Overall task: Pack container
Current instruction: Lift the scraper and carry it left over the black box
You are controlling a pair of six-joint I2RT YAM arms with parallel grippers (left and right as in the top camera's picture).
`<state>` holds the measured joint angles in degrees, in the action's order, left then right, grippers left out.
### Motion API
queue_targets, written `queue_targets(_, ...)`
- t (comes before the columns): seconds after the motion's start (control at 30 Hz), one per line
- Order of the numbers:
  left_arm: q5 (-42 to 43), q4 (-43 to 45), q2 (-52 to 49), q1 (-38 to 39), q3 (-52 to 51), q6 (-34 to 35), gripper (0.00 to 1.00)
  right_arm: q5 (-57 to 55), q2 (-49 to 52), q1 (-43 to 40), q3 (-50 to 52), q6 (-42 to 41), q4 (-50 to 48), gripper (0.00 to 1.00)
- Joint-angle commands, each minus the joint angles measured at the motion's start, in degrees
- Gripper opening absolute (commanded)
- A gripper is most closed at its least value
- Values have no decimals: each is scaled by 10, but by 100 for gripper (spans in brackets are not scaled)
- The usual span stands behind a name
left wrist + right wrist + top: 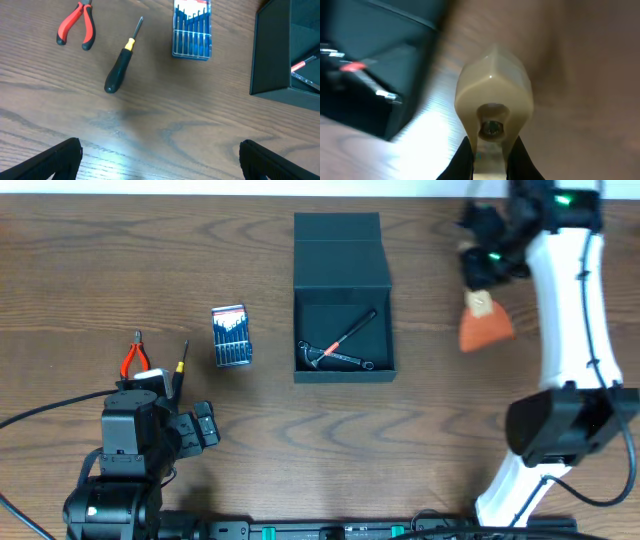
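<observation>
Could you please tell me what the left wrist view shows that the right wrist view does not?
Only the left wrist: red-handled pliers, a black-handled screwdriver with a yellow collar, a blue clear-plastic bit case and the open left claw. Only the right wrist: a cream plastic tool handle gripped by the right claw. Both: the dark matte box and the wooden table.

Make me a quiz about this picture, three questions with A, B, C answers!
1. The container is: A open; B shut; C upside down.
2. Where are the pliers? A in the container; B on the table; C in a gripper.
3. The pliers' handles are: A red; B green; C white.
Answers: 1 A, its lid is folded back and tools show inside; 2 B, they lie on the wood beside the screwdriver; 3 A, both handles are red.
</observation>
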<state>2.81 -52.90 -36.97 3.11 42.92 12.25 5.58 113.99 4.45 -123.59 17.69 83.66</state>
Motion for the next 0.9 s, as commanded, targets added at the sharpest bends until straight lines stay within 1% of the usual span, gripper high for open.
queue_targets(0.0, -3, -2, 0, 2, 11, 5, 99, 5, -2, 88, -57, -14, 12, 1)
queue_targets(0.07, -3, -2, 0, 2, 11, 5, 99, 4, -2, 139, -72, -6, 9, 1)
queue_targets(0.17, -3, -2, 0, 2, 11, 5, 99, 2, 0, 216, -73, 60, -4, 1)
queue_targets(0.23, -3, -2, 0, 2, 11, 5, 98, -9, 6, 247, -73, 87, -12, 1)
queue_targets(0.3, -3, -2, 0, 2, 11, 5, 99, -29, 17, 272, -72, 94, -25, 1)
queue_targets(0.47, -3, -3, 0, 2, 11, 5, 99, -23, 57, 284, -72, 94, -50, 1)
queue_targets(0.63, -3, -7, 0, 2, 11, 5, 99, -21, 108, 284, -72, 133, -53, 1)
queue_targets(0.87, -3, -9, 0, 2, 11, 5, 99, -21, 149, 282, -72, 148, -68, 1)
